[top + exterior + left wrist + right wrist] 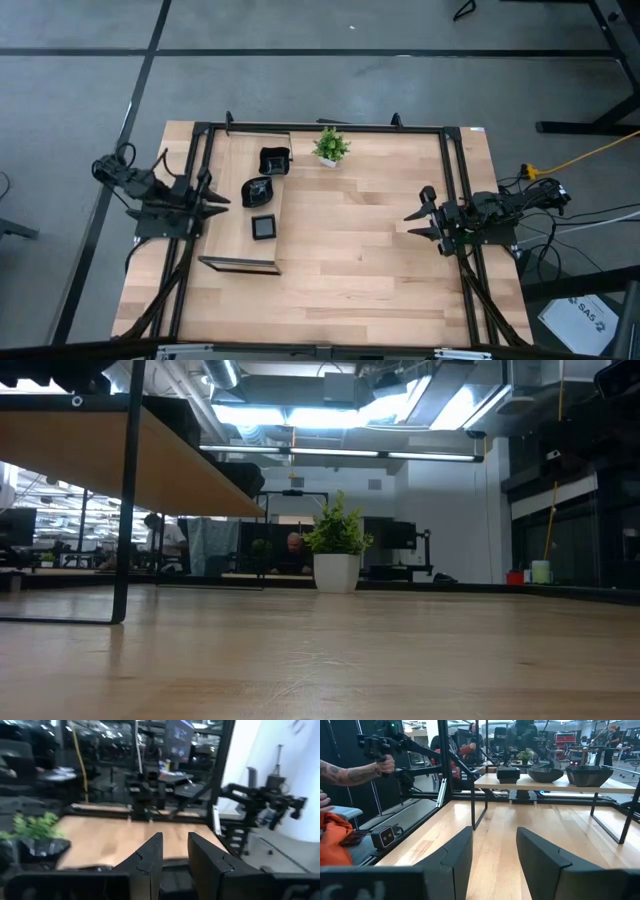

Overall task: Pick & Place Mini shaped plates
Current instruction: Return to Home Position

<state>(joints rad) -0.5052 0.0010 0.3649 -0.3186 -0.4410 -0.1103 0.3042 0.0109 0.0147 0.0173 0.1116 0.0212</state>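
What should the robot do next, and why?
Probably just tuck both arms in and stop. The plates I can see all sit in three piles on the shelf. The left gripper and right gripper are open, holding nothing, out at the sides of the table.

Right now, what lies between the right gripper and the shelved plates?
Only bare table between right gripper and plates, seen in the high view.

Glossy plates (258,190) on a smooth wooden shelf (230,232).
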